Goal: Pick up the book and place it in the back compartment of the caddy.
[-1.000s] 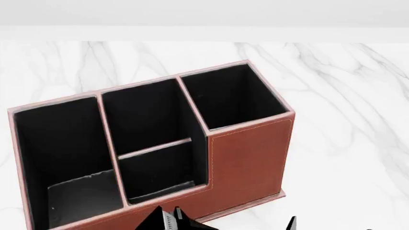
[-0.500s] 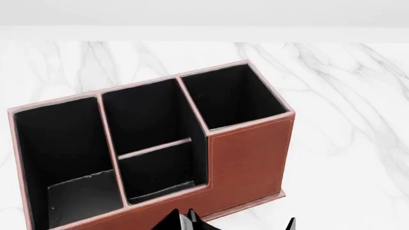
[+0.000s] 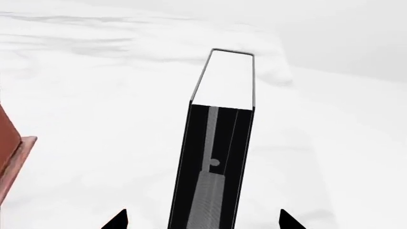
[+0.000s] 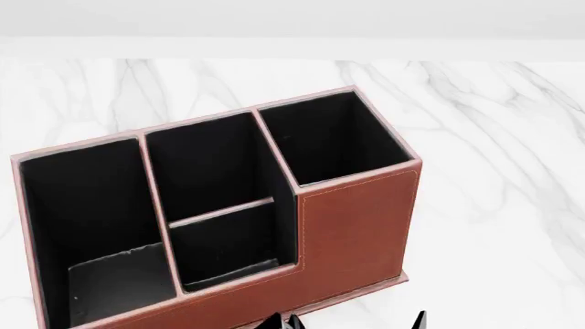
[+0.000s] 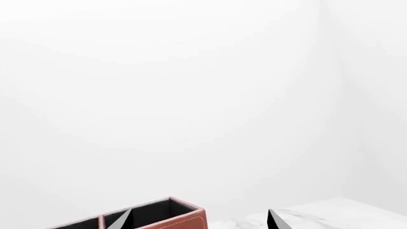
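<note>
The book, black-covered with white page edges, stands on the white marble between the fingers of my left gripper. That gripper is open, with a clear gap on each side of the book. The caddy, reddish-brown with black lining, fills the head view. Its front compartment is the small low-walled middle pocket, and it holds nothing. My right gripper is open and empty, with the caddy beyond its tips. In the head view the book is out of sight.
The caddy's tall square pocket is at the right and its long pocket at the left. White marble table extends right of and behind the caddy. A corner of the caddy's base lies beside the book.
In the head view, the dark shape at the bottom edge has slid right and down, and is nearly out of frame. The caddy has not moved.
</note>
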